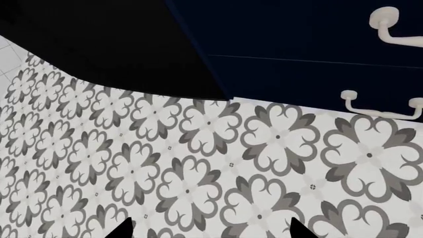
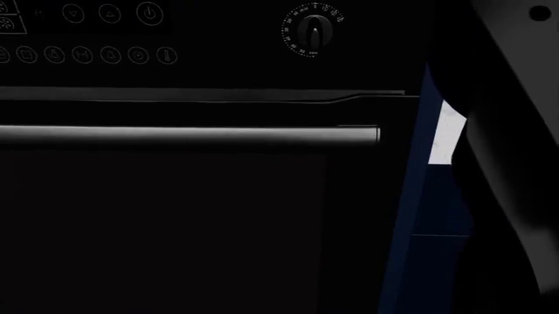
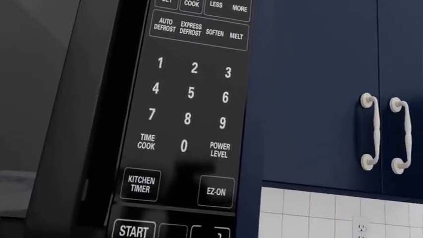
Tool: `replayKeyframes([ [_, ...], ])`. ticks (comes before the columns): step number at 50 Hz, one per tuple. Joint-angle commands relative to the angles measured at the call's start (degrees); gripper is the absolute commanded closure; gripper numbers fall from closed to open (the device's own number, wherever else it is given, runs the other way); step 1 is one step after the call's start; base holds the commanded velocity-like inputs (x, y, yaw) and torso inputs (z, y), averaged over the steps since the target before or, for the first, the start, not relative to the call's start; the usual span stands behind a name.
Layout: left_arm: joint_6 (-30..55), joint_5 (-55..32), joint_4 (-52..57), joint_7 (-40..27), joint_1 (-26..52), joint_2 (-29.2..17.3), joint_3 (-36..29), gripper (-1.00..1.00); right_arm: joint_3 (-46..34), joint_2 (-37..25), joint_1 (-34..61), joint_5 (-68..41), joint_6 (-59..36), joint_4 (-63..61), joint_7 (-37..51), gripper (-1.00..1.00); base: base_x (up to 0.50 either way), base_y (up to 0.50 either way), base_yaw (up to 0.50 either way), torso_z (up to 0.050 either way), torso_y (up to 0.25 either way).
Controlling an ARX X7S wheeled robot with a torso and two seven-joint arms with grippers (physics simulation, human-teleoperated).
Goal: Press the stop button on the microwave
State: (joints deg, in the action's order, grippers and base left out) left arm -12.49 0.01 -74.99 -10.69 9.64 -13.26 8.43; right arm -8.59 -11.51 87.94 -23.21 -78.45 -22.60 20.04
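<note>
**Keypad in sight, stop button not yet pressed**

The right wrist view faces the microwave at close range — its keypad runs from top to bottom of the frame, digits at centre, the START key down at 7 o'clock. Two keys just beside START, toward 6 o'clock, are cut off by the frame edge; the stop button is probably one of them (the labels cannot be read). Nothing touches the panel, so the press is judged still ahead. The right gripper's fingers do not show, so I cannot tell their state. The left gripper hangs over patterned floor tile, tips spread apart, holding nothing. The head view shows mostly a dark oven front.
</note>
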Motion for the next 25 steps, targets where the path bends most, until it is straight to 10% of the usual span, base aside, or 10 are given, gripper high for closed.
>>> replayKeyframes([
  [1,0.0,0.0,0.0,0.0,0.0,0.0,0.0,-1.0,0.4,-0.4,-1.4,-0.8,-1.5,-1.5,0.4,1.0,0.0,0.0,0.0,0.0,0.0],
  [25,0.0,0.0,0.0,0.0,0.0,0.0,0.0,-1.0,-1.1,-2.0,-3.8,-0.3,2.2,1.9,0.3,1.0,0.0,0.0,0.0,0.0,0.0],
])
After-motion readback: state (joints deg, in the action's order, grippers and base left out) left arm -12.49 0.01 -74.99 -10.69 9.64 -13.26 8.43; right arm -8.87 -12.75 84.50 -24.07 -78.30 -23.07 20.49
